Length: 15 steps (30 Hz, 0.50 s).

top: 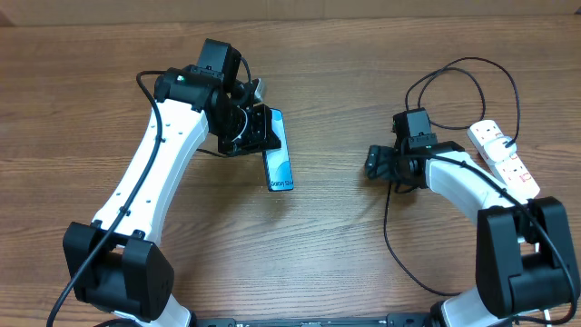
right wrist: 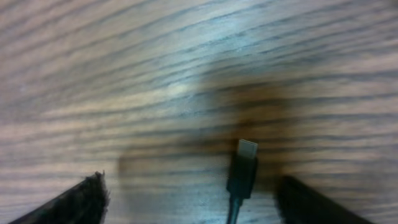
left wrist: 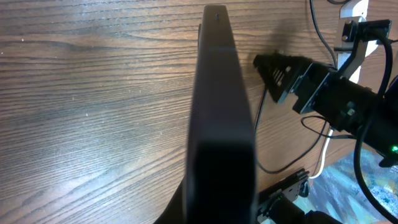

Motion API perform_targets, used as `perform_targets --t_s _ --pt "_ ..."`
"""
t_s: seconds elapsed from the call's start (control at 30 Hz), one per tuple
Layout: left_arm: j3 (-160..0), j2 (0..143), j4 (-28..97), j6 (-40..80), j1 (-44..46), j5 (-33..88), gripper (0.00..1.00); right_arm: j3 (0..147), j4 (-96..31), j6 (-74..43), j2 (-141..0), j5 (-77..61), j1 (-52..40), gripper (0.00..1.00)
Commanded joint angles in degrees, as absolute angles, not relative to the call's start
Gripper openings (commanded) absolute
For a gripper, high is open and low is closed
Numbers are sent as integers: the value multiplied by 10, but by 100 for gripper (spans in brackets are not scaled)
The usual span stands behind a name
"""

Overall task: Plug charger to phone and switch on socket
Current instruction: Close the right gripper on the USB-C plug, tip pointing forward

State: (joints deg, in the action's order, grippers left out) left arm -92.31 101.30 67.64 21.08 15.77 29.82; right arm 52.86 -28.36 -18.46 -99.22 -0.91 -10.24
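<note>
The phone (top: pixel 280 159), with a blue screen and dark edges, is held at its far end by my left gripper (top: pixel 257 130), which is shut on it. In the left wrist view the phone (left wrist: pixel 217 118) shows edge-on as a dark slab above the wood. My right gripper (top: pixel 376 163) is open and low over the table to the right of the phone. In the right wrist view the charger plug (right wrist: pixel 242 168) lies on the wood between the spread fingers (right wrist: pixel 191 182), nearer the right one and untouched. The white socket (top: pixel 505 156) lies at the far right.
The thin black charger cable (top: pixel 454 68) loops behind the right arm and runs to the socket, and another stretch (top: pixel 387 227) trails toward the front edge. The socket's corner (left wrist: pixel 354 7) and my right gripper (left wrist: pixel 280 68) show in the left wrist view.
</note>
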Motion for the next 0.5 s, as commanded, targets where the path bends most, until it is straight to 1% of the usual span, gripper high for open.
perform_targets --t_s 0.0,0.03,0.07,0.13,0.27,0.3,0.37,0.4,0.43,0.47 --pt "-930 1010 675 219 162 316 4 517 -290 -197 -1029 -32 -103 64" --pt "-930 1010 675 219 162 316 4 517 -292 -198 -1034 -38 -103 54" --pt "-930 1010 675 219 162 316 4 517 -294 -198 -1036 -43 -103 46" --pt "-930 1010 675 219 162 316 4 517 -301 -198 -1036 -51 -103 39" --pt "-930 1010 675 219 162 316 4 517 -314 -198 -1036 -56 -103 39" --pt "-930 1010 675 219 162 316 4 517 -316 -198 -1036 -56 -103 36" --pt "-930 1010 675 219 162 316 4 517 -316 -198 -1036 -56 -103 35" --pt "-930 1010 675 219 162 316 4 517 -316 -198 -1036 -55 -103 39" --pt "-930 1010 675 219 162 316 4 517 -316 -198 -1036 -55 -103 46" --pt "-930 1010 675 219 162 316 4 517 -316 -198 -1036 -55 -103 48"
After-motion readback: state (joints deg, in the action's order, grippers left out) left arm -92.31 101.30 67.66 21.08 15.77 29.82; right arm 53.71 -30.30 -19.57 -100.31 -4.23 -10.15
